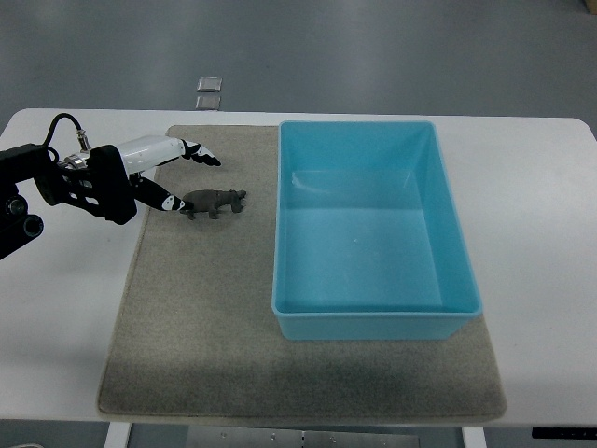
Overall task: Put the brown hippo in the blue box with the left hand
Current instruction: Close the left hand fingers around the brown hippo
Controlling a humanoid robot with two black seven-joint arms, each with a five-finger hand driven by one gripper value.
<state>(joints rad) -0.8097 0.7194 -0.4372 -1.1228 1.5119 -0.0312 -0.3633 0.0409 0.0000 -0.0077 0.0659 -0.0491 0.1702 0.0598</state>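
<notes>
From the left edge the left arm (33, 191) reaches in over the white table (65, 308), black at the wrist with a cable looping above it, and ends in the left hand (140, 173), white with black fingertips. Its fingers are spread and hold nothing: one long finger (201, 154) points right and slightly down over the upper left part of the grey mat (205, 345), while a lower one (170, 203) angles down to the right, its dark tip just beside the rear of the hippo (214, 201), possibly touching it; the view does not settle that. The hippo is brown, small, and stands on the mat on its legs with its head pointing right, below the upper finger and in the open gap between the two. It sits left of the box (373, 322), near but clearly apart from its left wall. The box is light blue, rectangular and open-topped, resting on the right half of the mat with nothing inside it. Beyond the table's far edge, two small pale squares (209, 91) lie on the grey floor. The right arm does not show.
</notes>
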